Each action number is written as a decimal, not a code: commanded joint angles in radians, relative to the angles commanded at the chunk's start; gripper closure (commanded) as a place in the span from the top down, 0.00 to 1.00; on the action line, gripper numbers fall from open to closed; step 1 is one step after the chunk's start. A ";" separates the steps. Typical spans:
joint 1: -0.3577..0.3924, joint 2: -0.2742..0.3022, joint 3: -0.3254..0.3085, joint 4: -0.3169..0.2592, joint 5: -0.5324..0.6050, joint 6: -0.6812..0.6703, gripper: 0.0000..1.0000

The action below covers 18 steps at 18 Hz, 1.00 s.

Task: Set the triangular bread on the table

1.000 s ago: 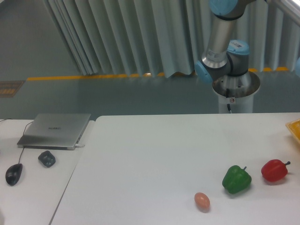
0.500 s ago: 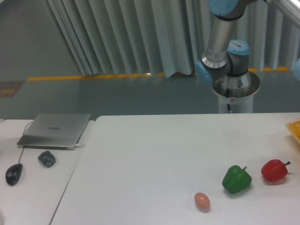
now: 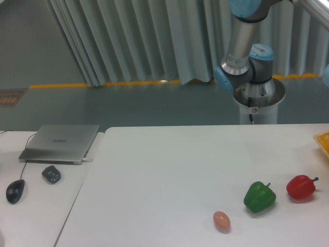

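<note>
The triangular bread is out of view. The large white table [image 3: 169, 170] fills the lower part of the camera view. Only the arm's base and lower links [image 3: 247, 56] show behind the table's far edge at the upper right; the arm runs out of the frame at the top right. The gripper is out of view.
On the table's right part lie a green pepper [image 3: 259, 196], a red pepper [image 3: 300, 187] and a small pinkish-brown egg [image 3: 221, 221]. A yellow edge [image 3: 324, 140] shows at the far right. A smaller desk at the left holds a laptop [image 3: 60, 142], a mouse [image 3: 15, 191] and a dark object [image 3: 51, 174].
</note>
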 joint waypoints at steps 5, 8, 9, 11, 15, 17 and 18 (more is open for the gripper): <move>0.002 0.002 0.034 -0.055 -0.005 0.000 0.21; 0.008 0.009 0.067 -0.112 -0.066 -0.014 0.18; 0.020 0.015 0.068 -0.114 -0.102 -0.018 0.18; 0.025 0.028 0.068 -0.123 -0.129 -0.047 0.13; 0.026 0.031 0.077 -0.130 -0.143 -0.064 0.11; 0.029 0.032 0.110 -0.173 -0.199 -0.100 0.11; 0.032 0.032 0.127 -0.193 -0.227 -0.121 0.11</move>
